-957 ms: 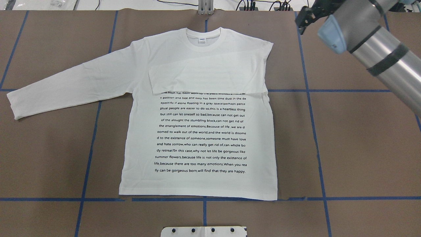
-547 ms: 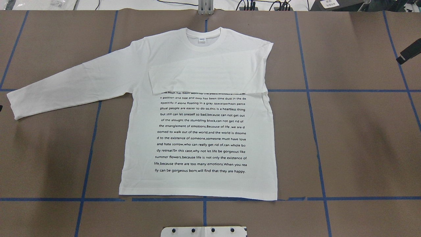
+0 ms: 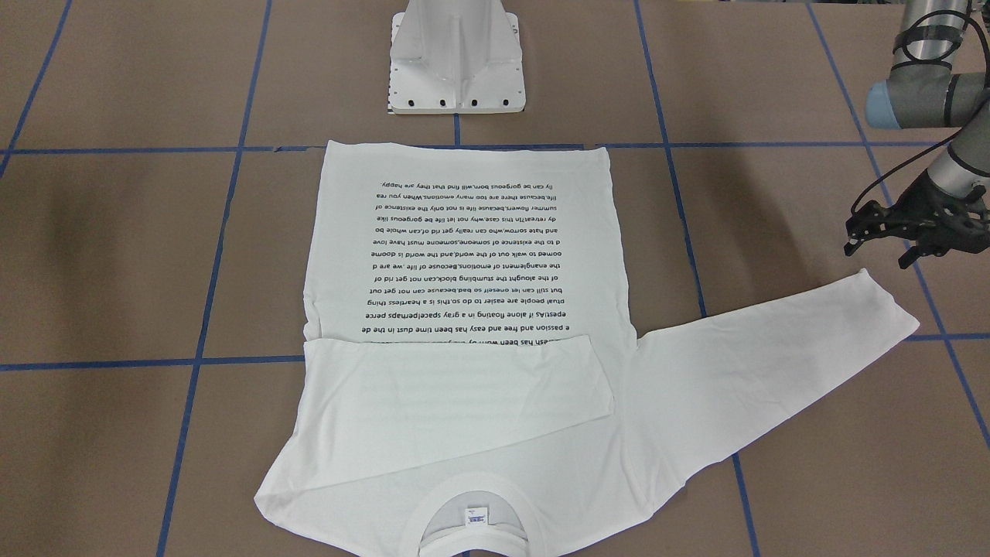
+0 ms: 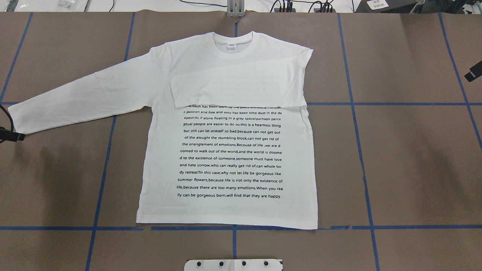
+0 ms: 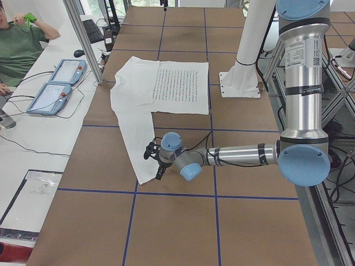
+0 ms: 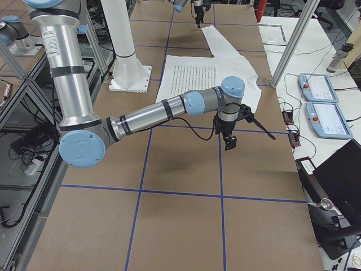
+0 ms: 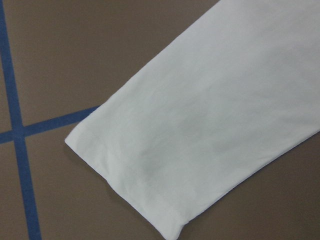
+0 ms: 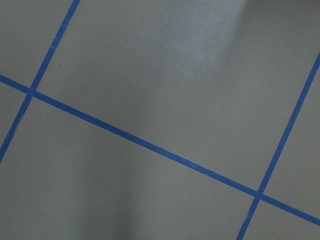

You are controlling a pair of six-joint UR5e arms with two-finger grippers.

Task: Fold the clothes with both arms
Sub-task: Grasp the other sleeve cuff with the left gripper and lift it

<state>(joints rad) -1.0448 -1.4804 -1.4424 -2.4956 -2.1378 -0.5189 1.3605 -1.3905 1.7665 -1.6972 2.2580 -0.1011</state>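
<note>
- Nearest me: white T-shirt (image 3: 464, 255) lies flat on table (image 3: 116, 255), print side up, collar (image 3: 429, 526) & neck label (image 3: 476, 516) at my edge.
- One sleeve (image 3: 456, 394) is folded across the chest, its edge covering the first line of the text block (image 3: 472, 255).
- Other sleeve (image 3: 773, 371) runs straight out twd robot's left. L gripper (image 3: 875, 254) hangs just beside the cuff (image 3: 889, 305), fingers apart, nothing in them.
- R gripper (image 4: 473, 72) is well clear of the shirt over bare table; it's parted.
- Farthest: hem, near the white pedestal (image 3: 456, 54).

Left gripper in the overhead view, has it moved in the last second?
Yes. The left gripper has come in from the view's left edge and is now beside the cuff of the T-shirt.
</note>
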